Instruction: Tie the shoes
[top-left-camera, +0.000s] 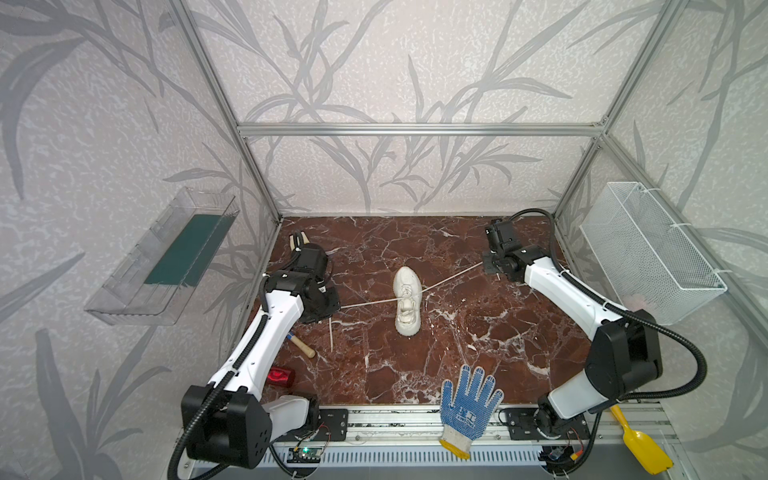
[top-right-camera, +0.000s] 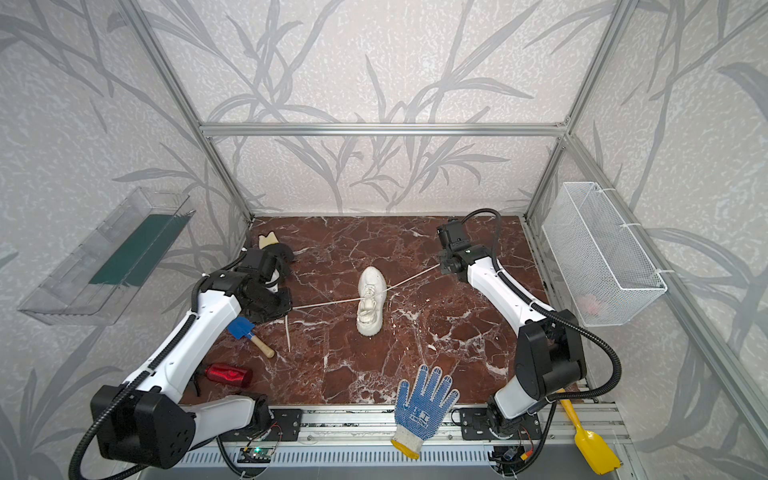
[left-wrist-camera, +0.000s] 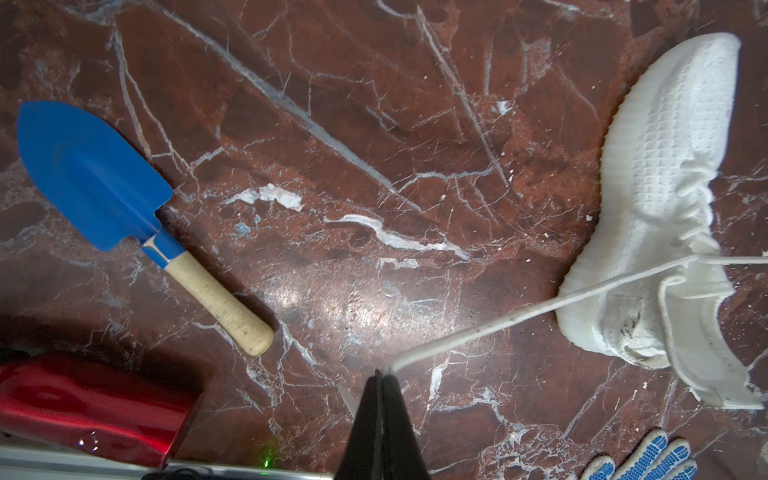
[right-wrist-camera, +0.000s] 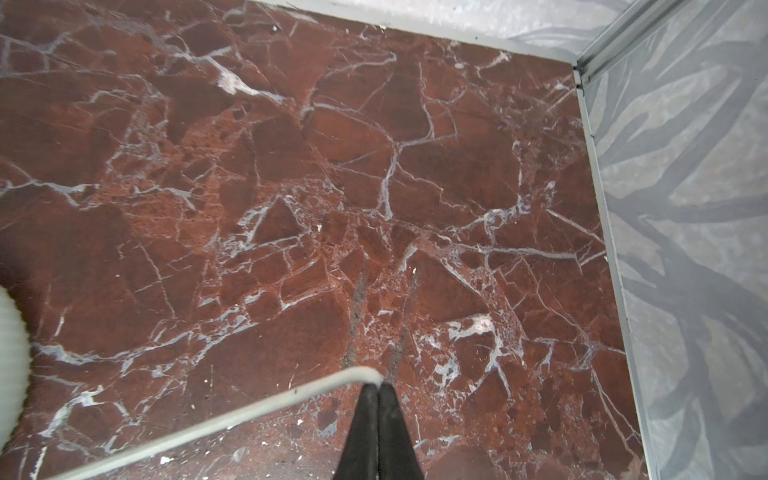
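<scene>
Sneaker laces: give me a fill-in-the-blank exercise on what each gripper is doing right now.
The left gripper is ____ on one lace of the sneaker. The right gripper holds the other lace, stretched ____ rather than slack. The trowel has a ____ blade and a wooden handle. Missing words: shut; taut; blue.

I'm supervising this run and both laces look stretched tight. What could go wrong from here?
The left hand and right hand pinch the laces with just their tips, so a taut lace may slip out. The sneaker stands unheld on the table; uneven pulling may drag or tip it. The blue trowel lies near the left arm and might get knocked.
</scene>
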